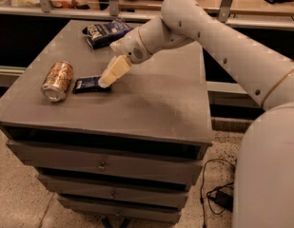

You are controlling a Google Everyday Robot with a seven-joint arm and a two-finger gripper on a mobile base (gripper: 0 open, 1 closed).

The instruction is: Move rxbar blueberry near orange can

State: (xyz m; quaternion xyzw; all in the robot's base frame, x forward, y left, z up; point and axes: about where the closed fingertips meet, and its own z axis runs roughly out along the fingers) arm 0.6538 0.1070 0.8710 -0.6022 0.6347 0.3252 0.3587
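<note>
The rxbar blueberry (88, 84) is a small flat dark navy wrapper lying on the grey cabinet top (151, 103), just right of the orange can (57, 80). The can lies on its side with a silver end toward the front. My gripper (106, 82) reaches down from the upper right, its cream fingers at the bar's right end, touching or just above it.
A larger puffy dark blue bag with white lettering (107, 31) lies at the back of the cabinet top. Drawers (101, 163) are below. A shelf rail with items runs behind. A black cable (218, 194) lies on the floor at right.
</note>
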